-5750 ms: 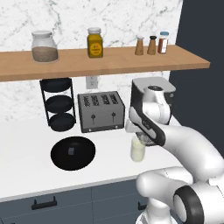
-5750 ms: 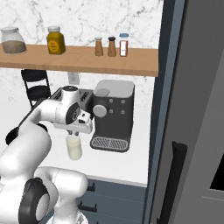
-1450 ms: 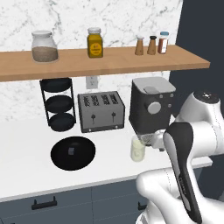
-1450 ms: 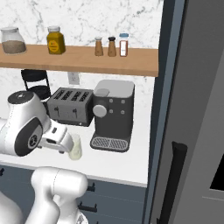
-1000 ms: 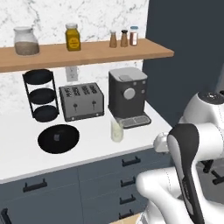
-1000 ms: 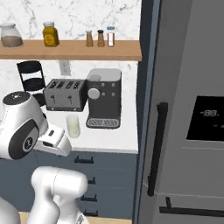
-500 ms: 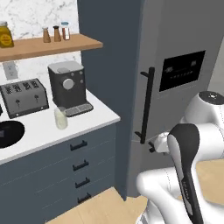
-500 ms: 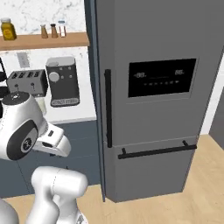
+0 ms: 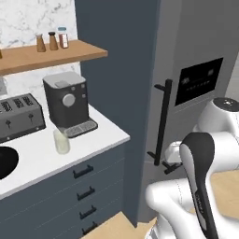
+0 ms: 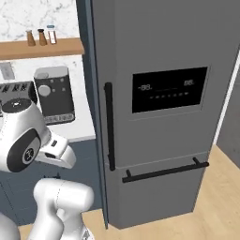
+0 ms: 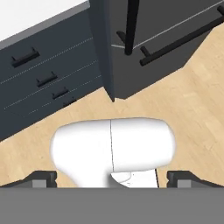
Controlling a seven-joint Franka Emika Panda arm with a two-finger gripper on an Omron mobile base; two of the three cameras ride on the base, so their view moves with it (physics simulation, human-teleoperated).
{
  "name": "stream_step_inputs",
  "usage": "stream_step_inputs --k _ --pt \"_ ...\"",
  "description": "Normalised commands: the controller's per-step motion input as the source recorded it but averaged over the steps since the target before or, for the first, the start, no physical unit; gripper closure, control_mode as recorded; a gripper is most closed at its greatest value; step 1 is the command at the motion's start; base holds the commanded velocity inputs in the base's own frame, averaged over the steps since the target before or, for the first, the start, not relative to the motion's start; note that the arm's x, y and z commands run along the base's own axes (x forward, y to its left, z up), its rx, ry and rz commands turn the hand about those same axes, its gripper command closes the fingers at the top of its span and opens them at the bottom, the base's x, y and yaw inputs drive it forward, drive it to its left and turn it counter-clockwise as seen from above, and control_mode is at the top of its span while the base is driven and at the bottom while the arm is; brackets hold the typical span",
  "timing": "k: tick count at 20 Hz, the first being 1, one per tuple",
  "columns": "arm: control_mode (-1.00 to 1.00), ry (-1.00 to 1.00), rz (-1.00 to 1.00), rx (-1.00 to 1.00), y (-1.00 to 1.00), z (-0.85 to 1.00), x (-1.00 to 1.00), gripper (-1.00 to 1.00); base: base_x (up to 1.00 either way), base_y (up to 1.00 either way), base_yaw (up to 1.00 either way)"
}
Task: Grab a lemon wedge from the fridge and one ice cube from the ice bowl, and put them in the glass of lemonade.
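Observation:
The fridge [image 10: 164,70] stands shut, a tall dark grey front with a black display panel [image 10: 168,89] and a long vertical bar handle [image 10: 109,126]. The lemon wedge is hidden behind its door. On the white counter, the glass of lemonade [image 9: 61,141] stands in front of the coffee machine. The black ice bowl [image 9: 4,161] is cut off by the left edge, and the ice cube is out of view. My gripper [image 11: 112,178] hangs low beside the fridge handle [image 9: 163,121], pointing down at the floor. It is open, its fingertips [image 11: 43,177] wide apart and holding nothing.
A coffee machine [image 9: 67,105] and a toaster [image 9: 18,119] stand at the back of the counter, under a wooden shelf [image 9: 51,53] with spice jars. Dark drawers [image 11: 43,74] fill the counter front. A horizontal drawer handle [image 10: 164,171] crosses the fridge's lower part. Wooden floor [image 11: 183,96] lies below.
The base has driven and turned right, so both base views have swung from the counter toward the fridge. The arm stays folded and the gripper stays open.

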Motion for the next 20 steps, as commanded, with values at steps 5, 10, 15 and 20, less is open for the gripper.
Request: stream_step_inputs --k 5,10,15,20 --pt "1.0 0.0 0.0 0.0 0.0 0.0 0.0 -1.0 0.5 0.11 -0.3" --pt "1.0 0.0 0.0 0.0 0.0 0.0 0.0 -1.0 -0.25 -0.02 -0.28" --pt "1.0 0.0 0.0 0.0 0.0 0.0 0.0 -1.0 -0.04 0.0 -0.15" --pt "1.0 0.0 0.0 0.0 0.0 0.0 0.0 -1.0 0.06 -0.01 -0.01"
